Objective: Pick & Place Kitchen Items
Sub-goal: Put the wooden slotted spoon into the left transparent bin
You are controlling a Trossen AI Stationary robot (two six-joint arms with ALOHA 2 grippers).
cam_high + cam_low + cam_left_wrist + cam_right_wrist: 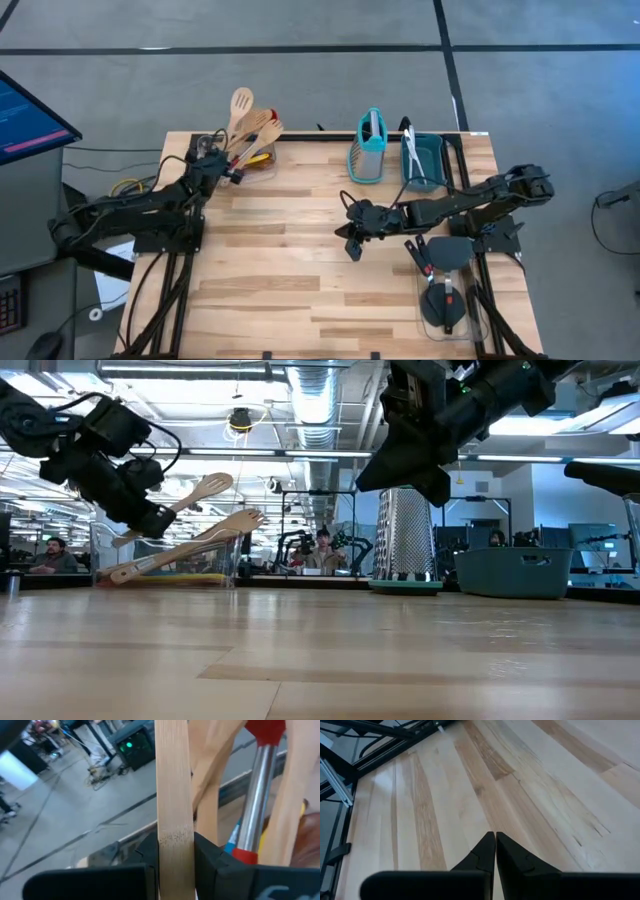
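At the far left a clear container (262, 160) holds a bundle of wooden utensils (255, 122), with a red and metal handle (260, 795) and a yellow piece among them. My left gripper (228, 168) sits at the bundle's handle ends, shut on one flat wooden utensil (205, 490). My right gripper (352, 245) hangs shut and empty over the middle of the table (495, 837). A teal box grater (368, 147) stands upright on its base at the far edge. My left gripper pinches the flat wooden handle (175, 837) between its two fingers (210, 857), which press on its two broad faces. The fingers come from the table's left and near side, almost level, and point along the handle. The utensil slants up toward its head (213, 485); what it rests on is hidden.
A teal bin (425, 160) holding a pale utensil stands right of the grater. On the near right, a clear container (450, 300) holds black spatulas. Bare wooden tabletop (290, 290) spreads across the middle and near side. People sit in the room beyond the table.
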